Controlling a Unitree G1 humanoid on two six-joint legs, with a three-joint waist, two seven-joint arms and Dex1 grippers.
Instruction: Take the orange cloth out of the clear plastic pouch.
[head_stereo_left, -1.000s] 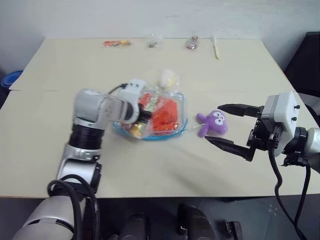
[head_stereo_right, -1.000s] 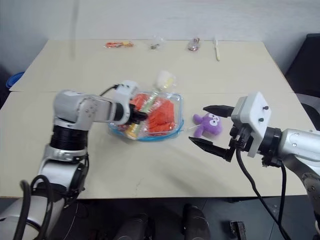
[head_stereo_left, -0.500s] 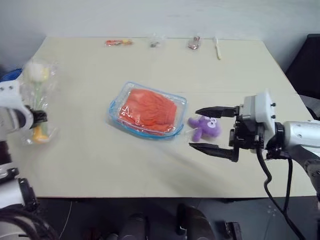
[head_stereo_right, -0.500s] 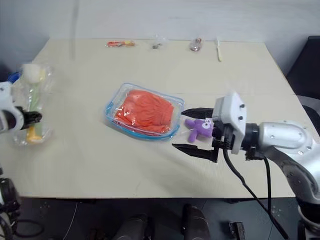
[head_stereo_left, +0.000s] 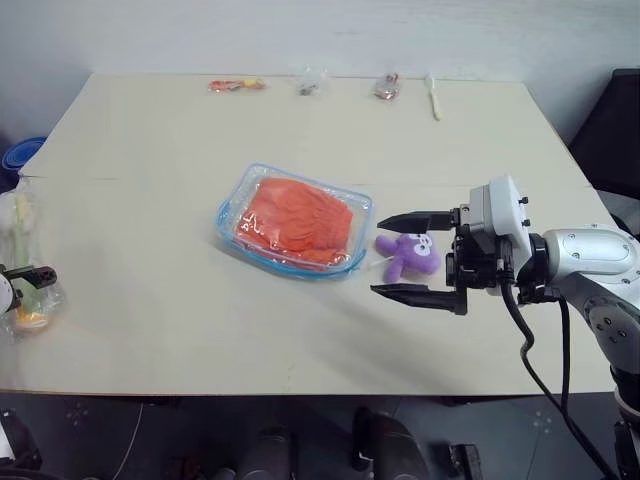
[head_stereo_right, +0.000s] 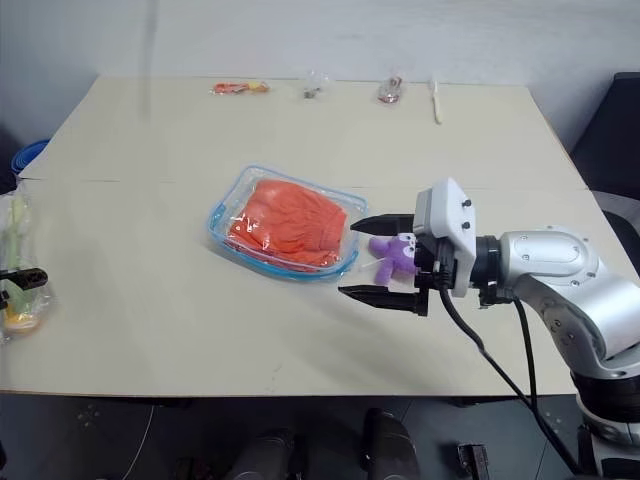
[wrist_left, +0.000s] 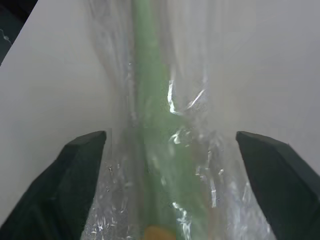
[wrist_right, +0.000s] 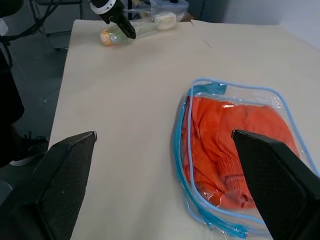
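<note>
Orange cloth (head_stereo_left: 296, 220) sits inside the clear pouch (head_stereo_left: 232, 203), centre of the table (head_stereo_left: 150, 140). Right gripper (head_stereo_left: 412, 256) spread wide, empty, straddling the purple toy (head_stereo_left: 408, 254) right of pouch. Left gripper (wrist_left: 165, 186) wide at far-left edge, clear wrapper (wrist_left: 170, 125) between its fingers.

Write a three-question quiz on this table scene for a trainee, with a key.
1. True or false: the orange cloth is still inside the clear pouch.
2. What lies between the open fingers of the right gripper? A) a purple plush toy B) a spoon C) a cup
3. Fill in: near the table's left edge, the left gripper stands open around a clear wrapper with a ____ stalk inside.

Key
1. True; the cloth shows through the plastic.
2. A; the purple plush toy sits beside the pouch.
3. Green.
</note>
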